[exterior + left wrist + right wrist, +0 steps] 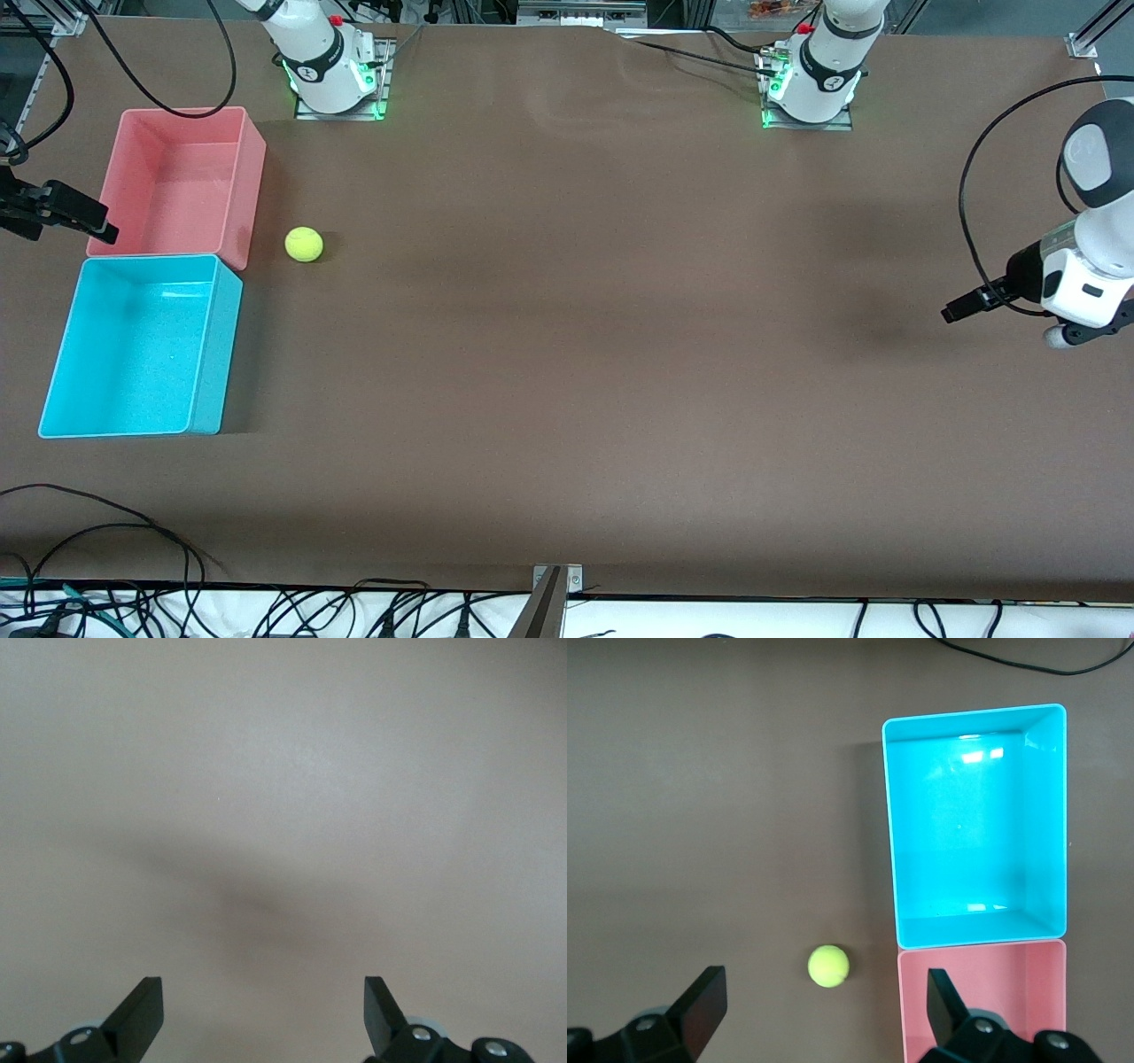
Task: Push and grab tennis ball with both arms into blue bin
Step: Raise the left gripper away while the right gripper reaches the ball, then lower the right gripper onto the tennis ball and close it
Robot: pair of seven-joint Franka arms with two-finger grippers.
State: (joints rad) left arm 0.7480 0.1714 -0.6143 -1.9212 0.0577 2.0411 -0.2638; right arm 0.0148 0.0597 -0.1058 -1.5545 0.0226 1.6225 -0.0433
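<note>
Both arms up and off to the table ends, ball loose by the bins.

I see the tennis ball [304, 245] on the table [567, 354] just beside the pink bin [181, 182], apart from the blue bin [142, 346], which sits nearer the front camera. My right gripper [819, 1010] hangs spread wide, empty, above the bins' end. My left gripper [264, 1014] hovers wide, empty, over bare table at the left arm's end.
</note>
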